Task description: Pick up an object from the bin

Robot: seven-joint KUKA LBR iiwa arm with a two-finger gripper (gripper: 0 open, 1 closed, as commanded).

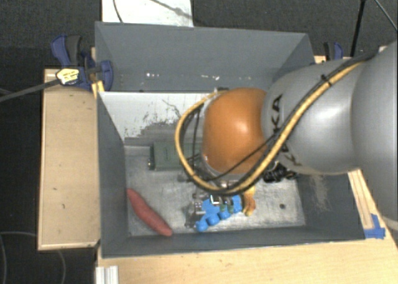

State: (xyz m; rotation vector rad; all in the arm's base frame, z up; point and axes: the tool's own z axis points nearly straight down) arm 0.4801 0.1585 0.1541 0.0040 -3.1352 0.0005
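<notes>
Seemingly gripper (203, 205) just above blue knobbly toy (216, 212); claw open or closed: cannot tell. Risk: off-centre pinch shoves toy toward red roll (149, 213) at its left.

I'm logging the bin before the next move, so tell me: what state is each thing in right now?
Red sausage-shaped object, lying flat at the floor's near left, touching the left and near walls.
Dark green rectangular block, lying flat toward the back left.
Blue knobbly plastic piece, on the floor directly under the pincer, partly covered.
Small orange-yellow piece, beside the blue piece, partly hidden.
Pincer, low at the floor over the blue piece.
</notes>
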